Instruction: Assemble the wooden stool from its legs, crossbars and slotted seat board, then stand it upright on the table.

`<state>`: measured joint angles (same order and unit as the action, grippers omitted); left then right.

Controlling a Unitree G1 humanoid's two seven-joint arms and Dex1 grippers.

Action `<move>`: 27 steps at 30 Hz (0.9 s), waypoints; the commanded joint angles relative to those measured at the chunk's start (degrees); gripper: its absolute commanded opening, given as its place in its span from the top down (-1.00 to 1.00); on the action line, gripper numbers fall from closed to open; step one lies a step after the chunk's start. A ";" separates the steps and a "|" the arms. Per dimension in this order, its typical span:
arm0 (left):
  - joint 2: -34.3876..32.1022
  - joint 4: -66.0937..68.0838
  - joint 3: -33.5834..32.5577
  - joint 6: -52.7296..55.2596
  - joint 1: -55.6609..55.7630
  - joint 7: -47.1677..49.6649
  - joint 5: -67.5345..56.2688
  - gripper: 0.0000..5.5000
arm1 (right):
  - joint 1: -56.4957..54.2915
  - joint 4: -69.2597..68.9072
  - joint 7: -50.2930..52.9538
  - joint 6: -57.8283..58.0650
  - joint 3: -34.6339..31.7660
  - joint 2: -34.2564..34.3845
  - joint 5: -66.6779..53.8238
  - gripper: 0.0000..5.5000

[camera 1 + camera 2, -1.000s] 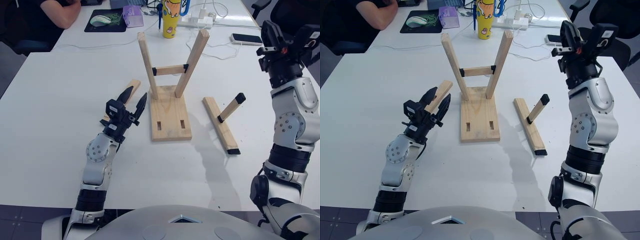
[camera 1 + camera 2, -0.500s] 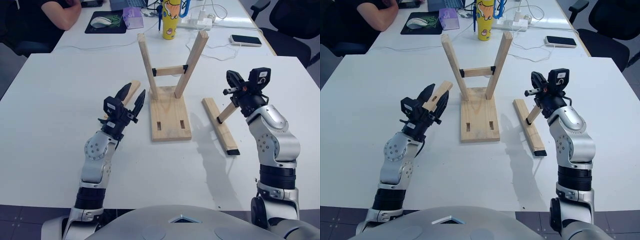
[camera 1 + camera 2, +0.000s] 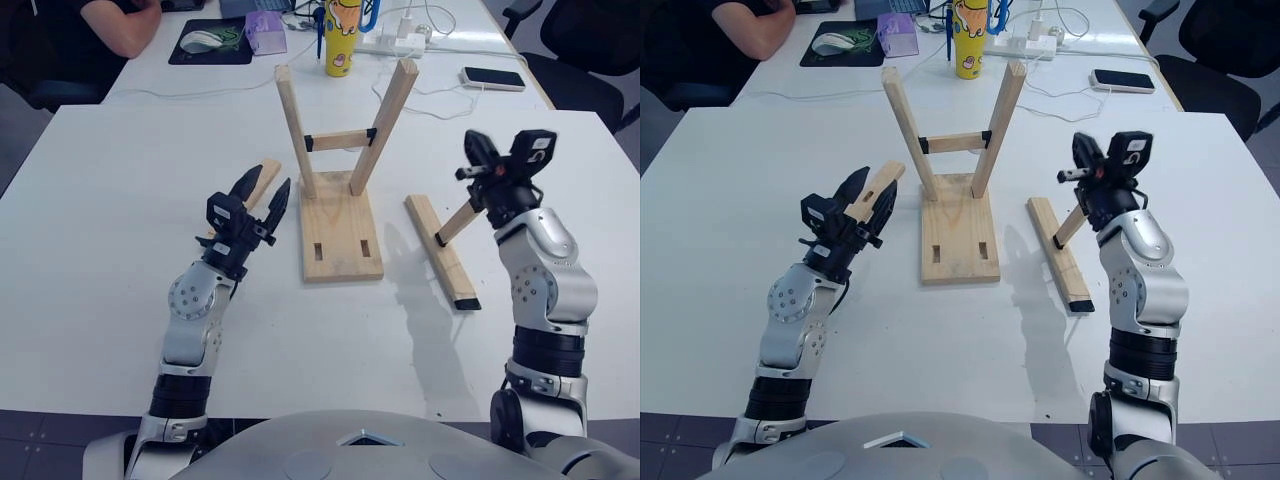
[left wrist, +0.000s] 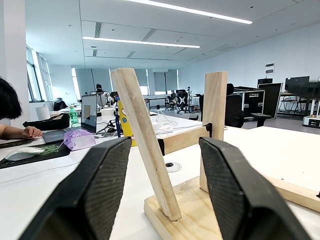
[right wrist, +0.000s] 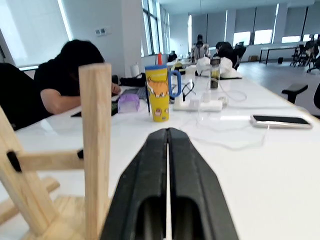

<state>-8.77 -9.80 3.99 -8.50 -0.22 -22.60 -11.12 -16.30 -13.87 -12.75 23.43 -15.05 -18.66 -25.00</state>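
One seat board (image 3: pixel 342 240) lies in the middle of the bench (image 3: pixel 110 210) bearing two legs (image 3: pixel 293 125) joined by a crossbar (image 3: pixel 340 140), the left hand (image 3: pixel 266 190) open beside it, the right hand (image 3: pixel 474 150) closed and empty near a loose leg (image 3: pixel 440 250).

Loose leg (image 3: pixel 270 168) — partly behind L end effector (image 3: pixel 268 185)

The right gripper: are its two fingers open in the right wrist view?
No, the right gripper has its fingers pressed together along their length, with nothing held between them.

Seat board (image 3: pixel 342 238), legs (image 3: pixel 296 130): pale matt wood. Table (image 3: pixel 120 200): smooth white. Fingers (image 4: pixel 107 190): black, textured.
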 commanded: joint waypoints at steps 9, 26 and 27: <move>0.07 -0.58 -0.04 -0.03 -1.55 0.32 0.08 0.09 | -5.79 -4.27 1.22 -2.84 -1.63 -1.49 0.88 1.00; 0.05 1.31 -0.30 -0.08 1.34 -0.95 -0.35 0.09 | 8.78 4.82 -1.60 9.53 9.24 -2.45 5.68 1.00; 0.12 1.26 -0.30 -0.16 1.16 -0.85 -0.27 0.09 | 8.70 4.98 -1.59 8.97 9.09 -2.47 5.76 1.00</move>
<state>-8.79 -9.11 3.45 -8.48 0.40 -23.32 -11.27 -11.58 -13.48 -14.35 28.02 -7.00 -21.57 -20.60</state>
